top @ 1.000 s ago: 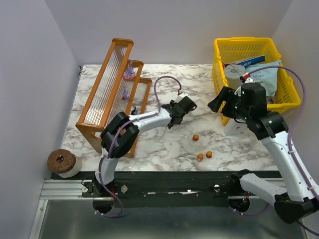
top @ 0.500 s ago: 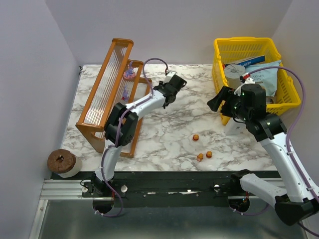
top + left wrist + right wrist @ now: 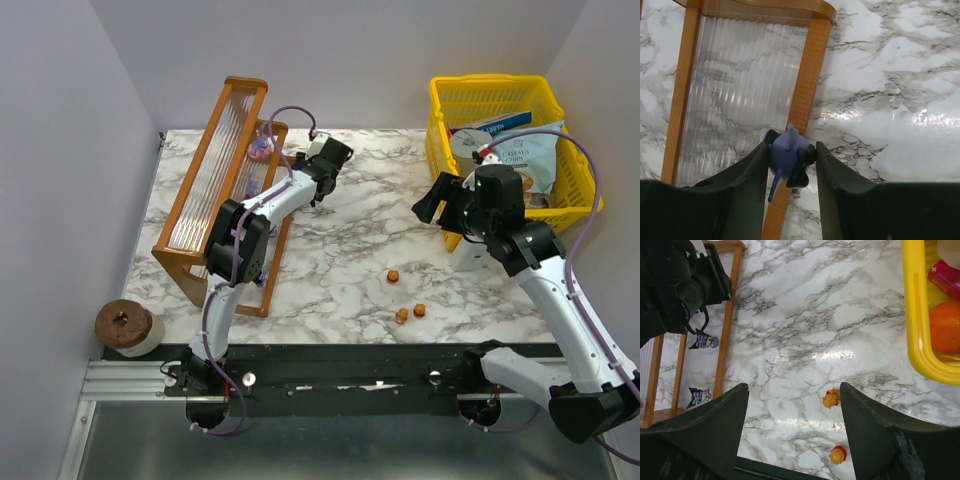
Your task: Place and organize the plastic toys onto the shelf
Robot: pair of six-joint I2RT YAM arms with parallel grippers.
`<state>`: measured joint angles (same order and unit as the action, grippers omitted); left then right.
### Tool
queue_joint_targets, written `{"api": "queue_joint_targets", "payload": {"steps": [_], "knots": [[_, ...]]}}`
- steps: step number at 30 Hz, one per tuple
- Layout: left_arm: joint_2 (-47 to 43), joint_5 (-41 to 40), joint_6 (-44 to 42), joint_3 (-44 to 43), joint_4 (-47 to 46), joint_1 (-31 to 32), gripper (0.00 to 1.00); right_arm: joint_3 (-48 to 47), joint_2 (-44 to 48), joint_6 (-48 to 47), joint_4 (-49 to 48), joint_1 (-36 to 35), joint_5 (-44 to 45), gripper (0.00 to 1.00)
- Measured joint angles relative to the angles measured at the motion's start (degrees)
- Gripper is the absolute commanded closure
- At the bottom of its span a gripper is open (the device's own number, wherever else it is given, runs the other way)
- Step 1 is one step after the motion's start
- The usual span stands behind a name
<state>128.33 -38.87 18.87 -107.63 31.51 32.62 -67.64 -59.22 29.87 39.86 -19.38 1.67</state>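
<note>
Purple toy (image 3: pixel 787 152) was clamped in the L gripper (image 3: pixel 790 162), w/ the jaws closed partway onto it from both sides. In the L wrist view, the toy hung over the outer wooden rail of the shelf (image 3: pixel 807 85), at the edge of a clear ribbed tier. Contact w/ the rail could not be confirmed. In the top view, the L gripper (image 3: pixel 318 186) was at the right side of the shelf (image 3: pixel 200 190), w/ the arm stretched out over the marble table (image 3: pixel 340 250).

Shelved toys (image 3: pixel 259 148), qty at least four, stood on the ribbed tiers. Some were farther back than others. The R wrist view showed two of them as dark-and-purple figures (image 3: pixel 704 341).

R gripper (image 3: pixel 794 387) hung above the table w/ jaws wide apart and nothing btwn them, next to the yellow basket (image 3: pixel 440 110).

Orange toys (image 3: pixel 393 275), qty three, lay loose on the table, well apart from the shelf. Two of them sat just beside each other, nearer the arm bases.
</note>
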Motion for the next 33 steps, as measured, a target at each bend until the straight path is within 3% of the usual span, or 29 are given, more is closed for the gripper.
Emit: {"api": "queue_joint_targets", "payload": {"steps": [33], "knots": [[1.88, -3.61, -2.6, 2.56, -1.53, -3.06, 0.96, 0.55, -0.94, 0.07, -0.42, 0.0, -0.02, 0.2]]}}
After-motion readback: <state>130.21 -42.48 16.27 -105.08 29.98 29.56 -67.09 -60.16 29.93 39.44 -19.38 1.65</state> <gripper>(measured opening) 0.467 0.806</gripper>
